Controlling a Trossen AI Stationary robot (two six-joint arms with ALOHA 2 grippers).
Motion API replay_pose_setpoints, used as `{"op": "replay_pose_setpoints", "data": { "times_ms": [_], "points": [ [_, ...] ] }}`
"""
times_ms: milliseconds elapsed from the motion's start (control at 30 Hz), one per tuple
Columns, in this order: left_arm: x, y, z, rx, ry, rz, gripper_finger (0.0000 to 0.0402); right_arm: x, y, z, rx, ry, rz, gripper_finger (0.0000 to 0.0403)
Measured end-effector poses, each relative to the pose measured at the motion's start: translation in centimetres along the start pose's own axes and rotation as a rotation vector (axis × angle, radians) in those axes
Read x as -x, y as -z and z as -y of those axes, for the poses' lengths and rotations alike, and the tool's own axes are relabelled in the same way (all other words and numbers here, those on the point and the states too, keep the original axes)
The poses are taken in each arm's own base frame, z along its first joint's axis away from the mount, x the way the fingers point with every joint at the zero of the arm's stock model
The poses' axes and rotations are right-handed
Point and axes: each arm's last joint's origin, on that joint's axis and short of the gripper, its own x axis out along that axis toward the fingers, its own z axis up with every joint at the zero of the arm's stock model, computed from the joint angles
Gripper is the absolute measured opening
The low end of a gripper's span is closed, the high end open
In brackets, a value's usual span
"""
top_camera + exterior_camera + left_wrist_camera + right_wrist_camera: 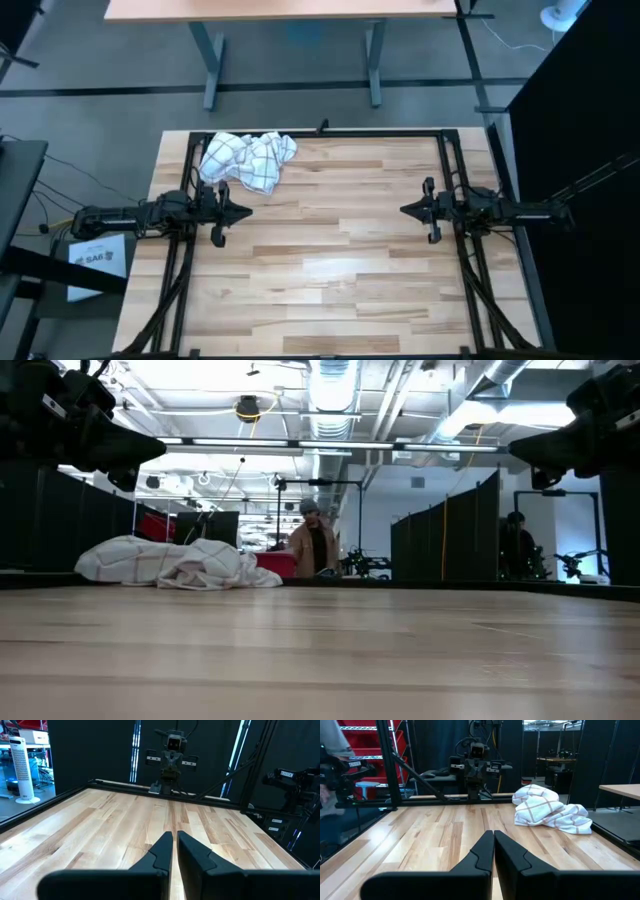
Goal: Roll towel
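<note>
I see the towel [248,160] lying crumpled on the table [330,270] near its far edge, just beyond my left hand [243,212]. Both hands are clenched and empty, the right hand [405,210] well apart from it, facing the left across bare wood.

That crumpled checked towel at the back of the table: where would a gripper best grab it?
Probably a loose edge of the towel, at its front fringe facing the left gripper, which sits just in front of it. It lies bunched in a heap, so pinching a raised fold from above would let it be pulled flat first.
</note>
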Motion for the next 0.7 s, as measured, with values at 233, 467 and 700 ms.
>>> {"op": "replay_pose_setpoints", "data": {
  "times_ms": [233, 467, 700],
  "points": [
    [0.00, 0.00, 0.00, 0.000, -0.001, 0.000, 0.0011, 0.00, 0.00, 0.00, 0.000, 0.000, 0.000, 0.0000],
    [0.00, -0.01, 0.00, 0.001, -0.001, 0.001, 0.0011, 0.00, 0.01, 0.00, 0.000, 0.000, -0.001, 0.0000],
    [0.05, -0.26, -0.08, 0.044, -0.037, 0.012, 0.0009, 0.00, 0.00, 0.00, 0.000, 0.000, 0.000, 0.0000]
  ]
}}
